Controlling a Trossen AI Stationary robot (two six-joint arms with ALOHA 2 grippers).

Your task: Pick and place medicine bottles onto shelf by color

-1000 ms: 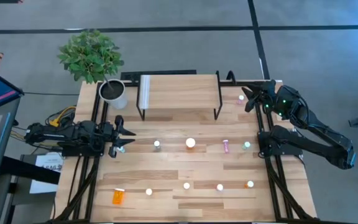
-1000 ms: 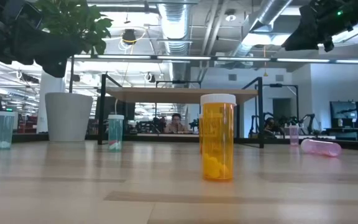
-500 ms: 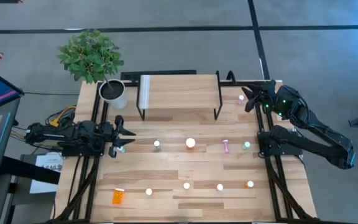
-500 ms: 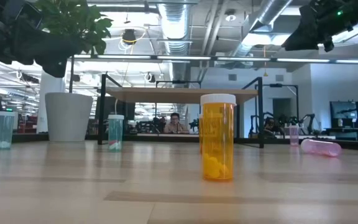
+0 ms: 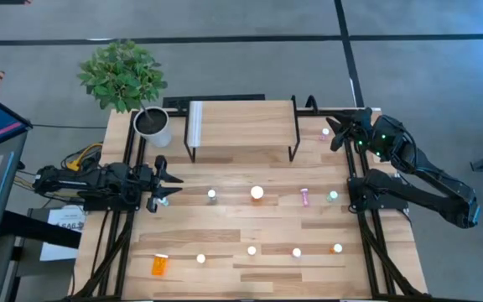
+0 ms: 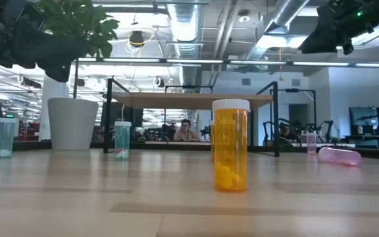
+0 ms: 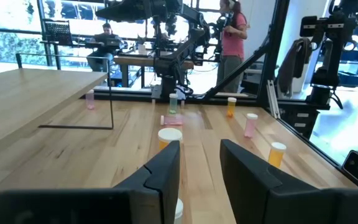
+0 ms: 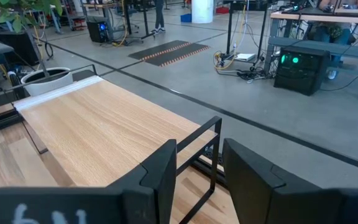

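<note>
A: Where are the medicine bottles (image 5: pixel 257 194)?

B: Scattered on the tabletop (image 5: pixel 225 226) in front of the shelf (image 5: pixel 241 123). One row runs across the middle, with a pink one lying on its side. Another row lies near the front edge, with an orange bottle (image 5: pixel 159 265) tipped over by the front left corner. One pink bottle (image 5: pixel 325 132) stands to the right of the shelf. The shelf board sits bare at the back edge.

A: Anything crowding it?

B: A potted plant (image 5: pixel 151 125) stands just beside the shelf's left end. The middle of the tabletop is open between the rows.

A: The arms?

B: The left gripper (image 5: pixel 171 190) hangs at the left edge with its jaws spread and empty, near a teal bottle. The right gripper (image 5: pixel 335 132) hovers at the back right corner by that pink bottle, jaws apart and holding nothing.

A: Any change from a second ago?

B: None, everything sits as before.
</note>
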